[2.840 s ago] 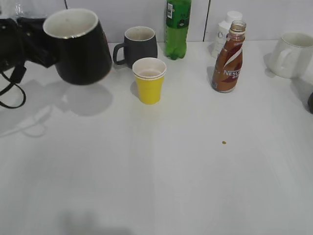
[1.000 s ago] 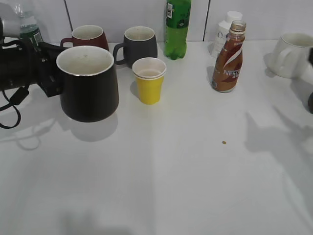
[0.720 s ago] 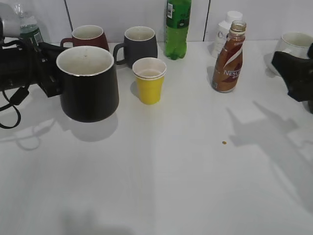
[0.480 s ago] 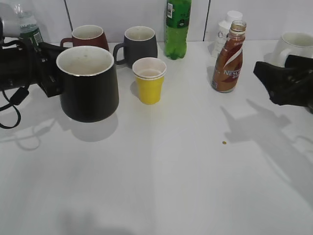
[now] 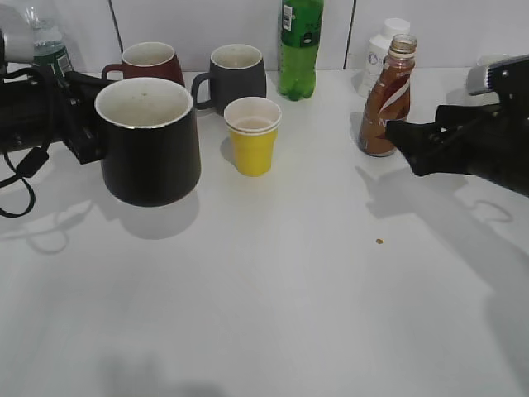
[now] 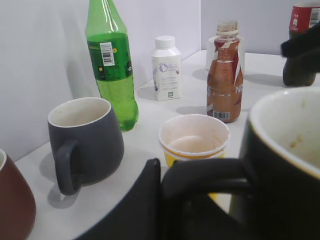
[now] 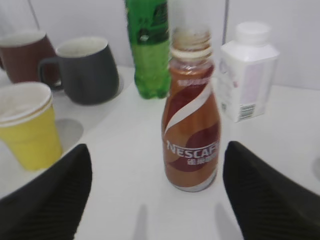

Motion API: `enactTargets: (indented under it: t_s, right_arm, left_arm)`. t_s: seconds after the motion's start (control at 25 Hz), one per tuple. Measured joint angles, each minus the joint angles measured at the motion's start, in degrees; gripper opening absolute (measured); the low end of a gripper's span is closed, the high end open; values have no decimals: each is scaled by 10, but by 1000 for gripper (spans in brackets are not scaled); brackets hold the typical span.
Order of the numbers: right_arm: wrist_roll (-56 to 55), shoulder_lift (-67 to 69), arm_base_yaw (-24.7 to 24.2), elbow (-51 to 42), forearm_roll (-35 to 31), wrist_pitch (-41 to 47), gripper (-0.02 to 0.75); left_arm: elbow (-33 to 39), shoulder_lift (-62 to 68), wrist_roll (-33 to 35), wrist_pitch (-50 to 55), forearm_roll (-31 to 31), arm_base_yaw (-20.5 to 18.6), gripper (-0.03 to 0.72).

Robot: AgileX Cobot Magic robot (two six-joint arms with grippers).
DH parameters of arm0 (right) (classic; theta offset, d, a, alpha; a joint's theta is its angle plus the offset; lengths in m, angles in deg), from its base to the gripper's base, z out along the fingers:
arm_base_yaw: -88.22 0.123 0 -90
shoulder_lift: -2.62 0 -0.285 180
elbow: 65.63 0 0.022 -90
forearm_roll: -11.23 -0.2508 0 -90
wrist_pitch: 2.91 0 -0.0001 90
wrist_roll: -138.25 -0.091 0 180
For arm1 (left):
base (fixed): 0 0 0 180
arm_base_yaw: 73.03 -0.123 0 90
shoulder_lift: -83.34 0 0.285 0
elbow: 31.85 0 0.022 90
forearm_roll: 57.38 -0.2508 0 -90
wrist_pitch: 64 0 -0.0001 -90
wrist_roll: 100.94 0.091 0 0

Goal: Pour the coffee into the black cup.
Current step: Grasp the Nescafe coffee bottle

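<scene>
The black cup (image 5: 150,141) is held up over the white table at the left, its inside empty. My left gripper (image 5: 87,124) is shut on the cup's handle (image 6: 205,180). The open brown coffee bottle (image 5: 388,97) stands upright at the back right, and it fills the middle of the right wrist view (image 7: 192,112). My right gripper (image 5: 407,142) is open just in front of the bottle, with its fingers wide on either side (image 7: 157,192) and not touching it.
A yellow paper cup (image 5: 252,135), a grey mug (image 5: 234,76), a dark red mug (image 5: 149,60), a green bottle (image 5: 299,48) and a small white bottle (image 5: 378,51) stand along the back. A white mug (image 5: 489,61) is behind my right arm. A small crumb (image 5: 378,241) lies mid-table.
The black cup came down a little in the air and has hung still for the last second. My right arm came in from the right edge and moved left up to the coffee bottle.
</scene>
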Motion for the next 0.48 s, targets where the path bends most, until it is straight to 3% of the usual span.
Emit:
enactTargets:
  t_s: [0.48]
  right_arm:
    - [20,149,0,104,-32,2,675]
  left_arm:
    - [0,0,0,0,0,0,34]
